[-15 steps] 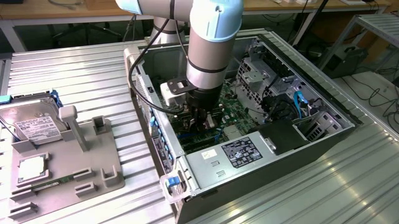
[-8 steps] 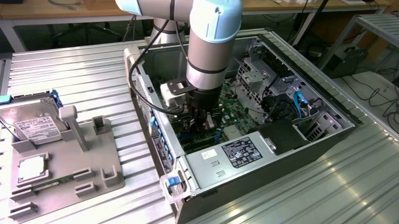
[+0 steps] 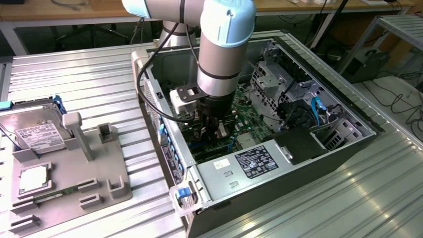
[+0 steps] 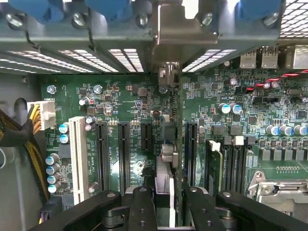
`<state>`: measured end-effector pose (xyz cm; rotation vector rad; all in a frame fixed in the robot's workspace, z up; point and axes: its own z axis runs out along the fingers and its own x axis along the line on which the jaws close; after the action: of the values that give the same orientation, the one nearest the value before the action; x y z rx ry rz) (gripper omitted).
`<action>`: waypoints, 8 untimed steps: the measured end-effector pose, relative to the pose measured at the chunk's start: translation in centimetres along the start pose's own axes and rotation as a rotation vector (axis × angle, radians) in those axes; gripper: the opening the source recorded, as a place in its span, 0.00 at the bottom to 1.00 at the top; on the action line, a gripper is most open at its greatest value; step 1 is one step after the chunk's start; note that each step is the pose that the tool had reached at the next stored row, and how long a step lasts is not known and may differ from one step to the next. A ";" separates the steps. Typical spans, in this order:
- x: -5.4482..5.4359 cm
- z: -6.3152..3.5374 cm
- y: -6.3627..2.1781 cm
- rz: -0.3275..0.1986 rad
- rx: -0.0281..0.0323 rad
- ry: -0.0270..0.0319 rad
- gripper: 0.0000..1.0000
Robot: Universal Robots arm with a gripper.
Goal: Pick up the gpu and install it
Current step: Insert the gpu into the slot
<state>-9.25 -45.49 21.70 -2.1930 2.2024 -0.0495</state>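
The gripper (image 4: pixel 163 204) is clamped on the gpu (image 4: pixel 169 159), which is held edge-on and upright above the motherboard (image 4: pixel 125 101), between its black slots, inside the computer case (image 3: pixel 343 144) set on the worktop (image 3: pixel 79 74).

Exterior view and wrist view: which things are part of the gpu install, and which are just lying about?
In the job:
- gripper, closed on the gpu
- motherboard with its expansion slots
- open PC case

Lying about:
- hard drive
- grey holder tray
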 end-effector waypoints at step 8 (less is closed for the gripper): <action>-0.1 -2.64 -0.12 0.000 0.0084 0.0000 0.35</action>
<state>-9.25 -45.42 24.34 -2.1887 2.1981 -0.0585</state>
